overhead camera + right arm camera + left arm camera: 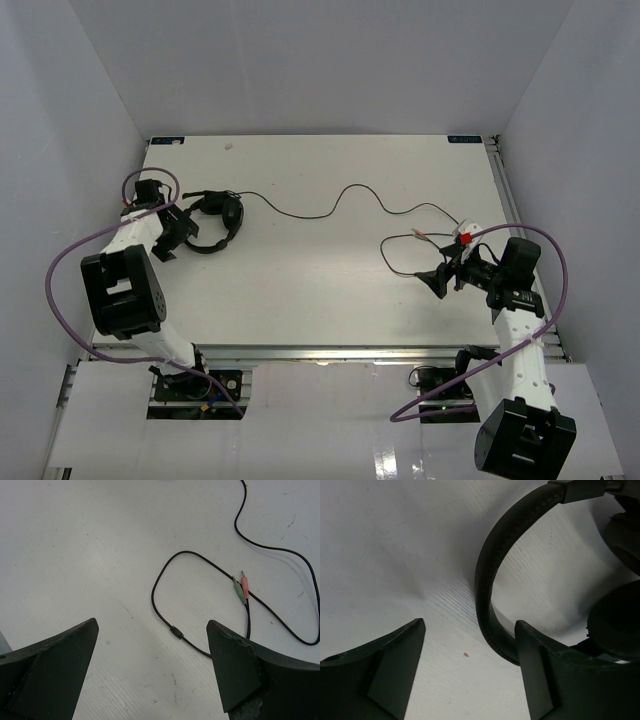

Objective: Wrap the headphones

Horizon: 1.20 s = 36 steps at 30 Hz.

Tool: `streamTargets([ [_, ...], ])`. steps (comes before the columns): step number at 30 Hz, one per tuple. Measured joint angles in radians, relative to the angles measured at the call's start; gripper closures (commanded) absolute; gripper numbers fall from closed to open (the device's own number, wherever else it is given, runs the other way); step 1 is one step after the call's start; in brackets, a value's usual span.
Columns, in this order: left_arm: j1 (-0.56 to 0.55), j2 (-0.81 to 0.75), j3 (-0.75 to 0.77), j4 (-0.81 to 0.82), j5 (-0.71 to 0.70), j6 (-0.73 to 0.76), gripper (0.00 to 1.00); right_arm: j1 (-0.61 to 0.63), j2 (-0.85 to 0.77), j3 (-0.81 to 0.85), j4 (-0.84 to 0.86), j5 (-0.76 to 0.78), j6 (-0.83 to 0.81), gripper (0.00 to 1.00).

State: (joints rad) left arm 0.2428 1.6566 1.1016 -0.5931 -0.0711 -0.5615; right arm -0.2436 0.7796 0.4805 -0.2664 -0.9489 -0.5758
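The left gripper (470, 624) is spread and holds nothing. Its right-hand finger (540, 670) stands just at the headband (487, 580), and bare worktop (300, 290) shows between the fingers. The one pair of headphones (232, 212) lies by the worktop's left edge, towards the far corner, with two earcups. One thin cord (345, 190) snakes from it across to the right edge. There the right gripper (152, 624), spread wide and empty, hovers over a loop of cord ending in two plugs, one green (240, 592) and one pink (245, 586).
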Motion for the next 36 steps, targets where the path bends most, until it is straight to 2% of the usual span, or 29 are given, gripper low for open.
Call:
streamTargets([
  [6, 0.000, 0.123, 0.042, 0.035, 0.021, 0.035, 0.29, 0.002, 0.015, 0.000, 0.003, 0.006, 0.000, 0.04],
  [11, 0.000, 0.171, 0.085, 0.053, 0.030, 0.048, 0.40, 0.002, 0.022, 0.000, 0.006, 0.012, 0.000, 0.04],
  [15, 0.000, 0.182, 0.091, 0.056, 0.030, 0.056, 0.59, 0.002, 0.027, 0.000, 0.006, 0.016, 0.000, 0.04],
  [20, 0.002, 0.188, 0.093, 0.055, 0.038, 0.064, 0.75, 0.002, 0.027, 0.000, 0.006, 0.020, 0.000, 0.04],
  [25, 0.004, 0.186, 0.091, 0.055, 0.062, 0.071, 0.99, 0.002, 0.027, 0.000, 0.005, 0.015, -0.001, 0.04],
  [29, -0.003, 0.155, 0.074, 0.040, 0.096, 0.079, 1.00, 0.003, 0.028, 0.002, -0.037, -0.053, -0.062, 0.04],
  [31, -0.021, 0.115, 0.072, 0.014, 0.105, 0.087, 1.00, 0.018, 0.042, 0.024, -0.134, -0.100, -0.163, 0.03],
  [33, -0.071, 0.053, 0.072, -0.001, 0.099, 0.095, 1.00, 0.070, 0.062, 0.059, -0.223, -0.118, -0.268, 0.02],
  [36, -0.209, -0.075, 0.074, -0.020, 0.084, 0.106, 1.00, 0.219, 0.076, 0.126, -0.261, -0.080, -0.327, 0.02],
])
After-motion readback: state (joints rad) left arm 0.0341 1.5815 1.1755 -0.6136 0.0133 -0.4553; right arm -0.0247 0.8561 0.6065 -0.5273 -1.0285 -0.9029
